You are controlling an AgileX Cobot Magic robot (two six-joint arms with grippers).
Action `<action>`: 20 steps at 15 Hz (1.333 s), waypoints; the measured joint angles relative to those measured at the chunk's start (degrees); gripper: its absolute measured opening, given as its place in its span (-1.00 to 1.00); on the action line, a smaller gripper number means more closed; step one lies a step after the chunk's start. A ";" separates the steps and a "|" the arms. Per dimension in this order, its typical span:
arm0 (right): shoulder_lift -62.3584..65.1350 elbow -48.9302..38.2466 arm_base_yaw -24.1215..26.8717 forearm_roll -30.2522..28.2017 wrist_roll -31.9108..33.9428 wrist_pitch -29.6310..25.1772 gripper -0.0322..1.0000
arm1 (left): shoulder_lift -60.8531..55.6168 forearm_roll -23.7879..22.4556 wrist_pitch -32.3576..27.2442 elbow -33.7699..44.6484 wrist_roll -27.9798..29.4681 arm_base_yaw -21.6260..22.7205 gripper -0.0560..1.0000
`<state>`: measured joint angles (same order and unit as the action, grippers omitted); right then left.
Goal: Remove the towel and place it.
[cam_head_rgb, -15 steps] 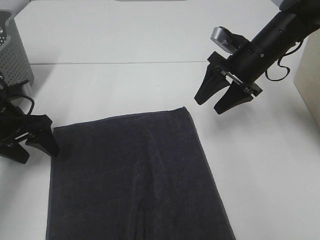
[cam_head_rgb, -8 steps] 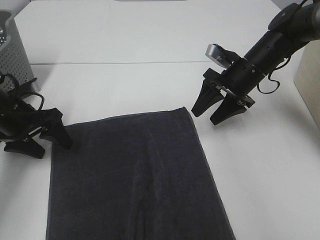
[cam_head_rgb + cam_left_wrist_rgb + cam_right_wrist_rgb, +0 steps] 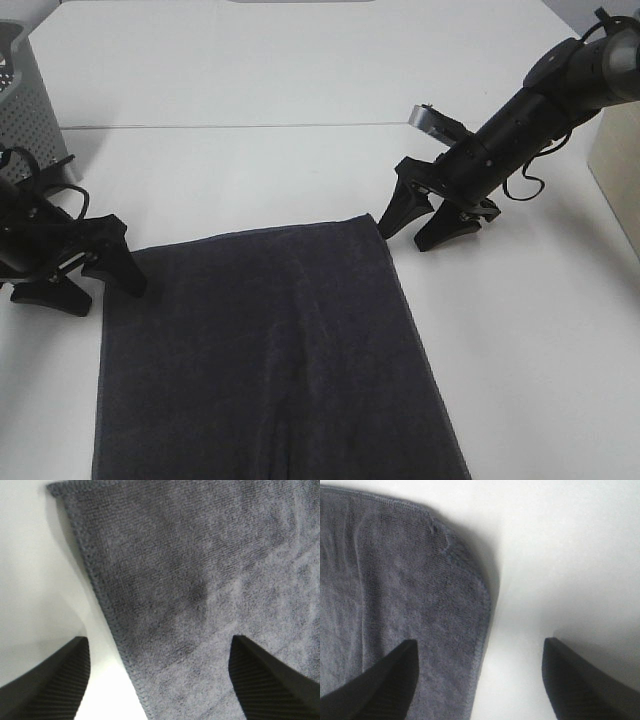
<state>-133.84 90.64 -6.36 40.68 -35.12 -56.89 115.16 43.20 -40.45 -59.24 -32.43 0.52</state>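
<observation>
Exterior high view: the left claw (image 3: 85,280) stands open at the far left corner of the towel (image 3: 270,360), one black wedge-shaped finger over the cloth's edge, the other over bare bench (image 3: 300,90). The right claw (image 3: 418,225) is open too, low at the far right corner, and nothing is gripped by either. Left wrist view shows ribbed matte pads (image 3: 265,680) spread wide, with the towel (image 3: 200,580) and its stitched hem running between them. Right wrist view gives the same: dark fingers (image 3: 385,685) apart, the rounded corner of the towel (image 3: 395,590) under one of them and white bench (image 3: 560,555) under the other.

The towel is dark charcoal terry, softly looped, lying flat as a long rectangle on the smooth white bench, with faint creases down its middle. Its near end is cut off by the frame. A grey perforated basket (image 3: 25,110) sits at the far left, only partly in view. Whether the fingertips touch the cloth cannot be made out
</observation>
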 joint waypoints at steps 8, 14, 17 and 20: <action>-1.89 1.38 -4.18 1.20 3.15 2.12 0.38 | 0.97 3.27 0.52 -0.29 0.00 -0.23 0.49; -1.89 1.83 -10.08 -8.14 12.20 7.79 0.03 | 1.38 4.87 9.00 -0.34 3.90 -7.85 0.10; -1.89 2.01 -10.31 -13.18 16.84 9.63 -0.72 | 2.12 4.41 10.71 -0.34 4.53 -9.40 -0.66; -1.89 2.01 -10.37 -13.64 18.05 9.80 -0.93 | 2.18 3.72 10.89 -0.34 3.90 -9.45 -0.86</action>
<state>-135.73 92.65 -16.73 27.04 -17.07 -47.10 117.34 46.93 -29.56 -59.59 -28.53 -8.94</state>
